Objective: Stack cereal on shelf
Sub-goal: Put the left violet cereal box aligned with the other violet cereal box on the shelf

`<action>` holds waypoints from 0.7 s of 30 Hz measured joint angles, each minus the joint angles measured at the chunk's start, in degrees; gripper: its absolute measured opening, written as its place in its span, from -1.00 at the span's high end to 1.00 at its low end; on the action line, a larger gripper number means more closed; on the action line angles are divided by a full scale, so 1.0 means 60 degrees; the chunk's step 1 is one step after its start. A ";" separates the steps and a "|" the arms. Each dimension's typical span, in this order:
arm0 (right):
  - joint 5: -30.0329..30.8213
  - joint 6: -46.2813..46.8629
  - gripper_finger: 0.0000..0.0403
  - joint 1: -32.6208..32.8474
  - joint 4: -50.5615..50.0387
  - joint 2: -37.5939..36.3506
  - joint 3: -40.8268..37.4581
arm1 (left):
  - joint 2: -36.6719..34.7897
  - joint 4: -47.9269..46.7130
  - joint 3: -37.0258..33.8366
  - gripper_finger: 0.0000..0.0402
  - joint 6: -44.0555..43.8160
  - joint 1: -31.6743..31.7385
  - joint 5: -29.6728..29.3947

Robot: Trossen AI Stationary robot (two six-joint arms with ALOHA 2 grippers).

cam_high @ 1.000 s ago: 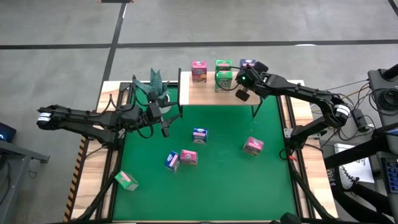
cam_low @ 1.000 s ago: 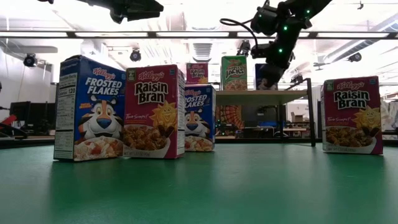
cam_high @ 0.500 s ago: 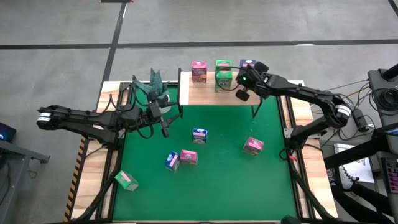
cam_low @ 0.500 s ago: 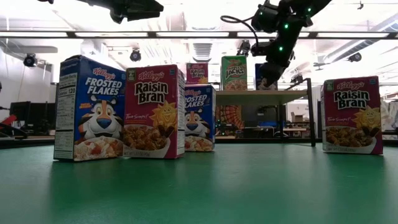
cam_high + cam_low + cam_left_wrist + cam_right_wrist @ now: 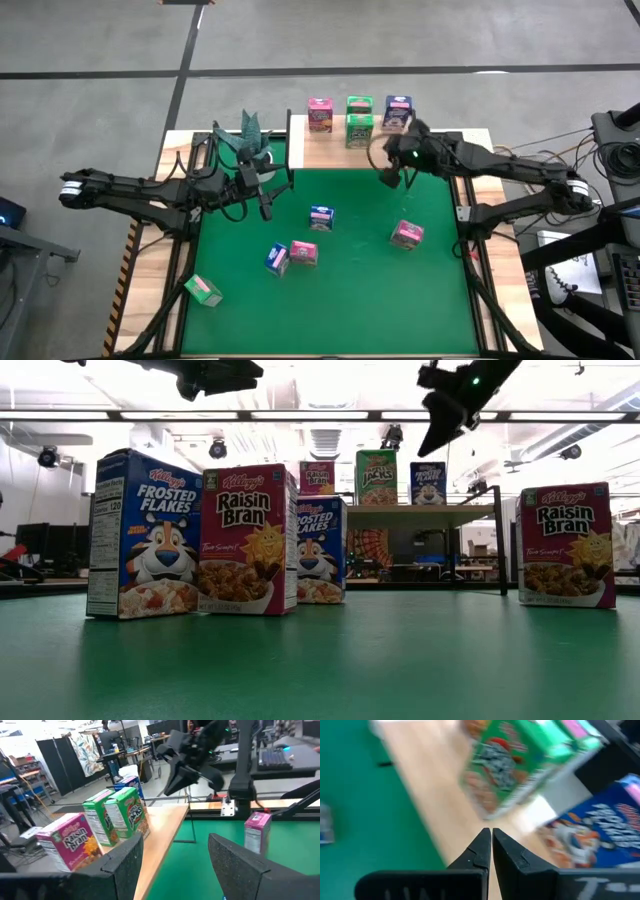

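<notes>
Four cereal boxes already stand on the shelf [image 5: 330, 150]: a pink one [image 5: 320, 114], two green ones [image 5: 360, 124] one behind the other, and a blue one [image 5: 398, 110] at the right end. Five more wait on the green mat [image 5: 340, 300] of the bench: a blue box [image 5: 321, 217] near the middle, a blue [image 5: 277, 259] and a pink [image 5: 303, 253] box side by side in front of it, a pink box [image 5: 406, 234] on the right, and a green box [image 5: 204, 291] lying flat at the front left corner.

Your right hand [image 5: 388, 176] is closed and empty, just in front of the shelf's right part. Your left hand [image 5: 266, 200] has its fingers apart with nothing between them, and hangs over the left edge of the mat.

I judge these boxes as very light, thin cardboard. They are stiff along the edges but the wide printed faces give in when you squeeze hard, and the print is a little slippery. A light box also tips or slides away if one finger touches it first, so bring both fingers on together.

Take a standing box from above, near its top, across the narrow sides, and close softly. For the green box that lies flat, you probably must grip across its thin edges and then turn it upright before the shelf. The pink box on the right is the nearest for your right hand.
</notes>
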 joint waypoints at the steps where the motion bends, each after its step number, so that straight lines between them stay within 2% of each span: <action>1: -0.0001 0.0079 0.96 0.0245 0.0152 -0.0141 -0.0182 | 0.0000 -0.0002 0.0000 -0.03 -0.0121 -0.0001 0.0147; 6: 0.0001 0.0321 0.96 0.1361 0.1040 -0.0870 -0.1097 | 0.0000 -0.0044 0.0000 -0.03 -0.0759 -0.0025 0.1729; 8: 0.0000 0.0302 0.96 0.1769 0.1502 -0.1161 -0.1478 | 0.0002 -0.0061 0.0000 -0.03 -0.0976 -0.0084 0.2002; 16: -0.0003 0.0219 0.96 0.2903 0.3424 -0.2110 -0.3094 | 0.0090 -0.0073 0.0000 -0.03 -0.1635 -0.0325 0.1997; 21: 0.0000 0.0220 0.96 0.3384 0.4391 -0.2429 -0.3915 | 0.0548 0.0034 0.0000 -0.03 -0.1900 -0.0514 0.1996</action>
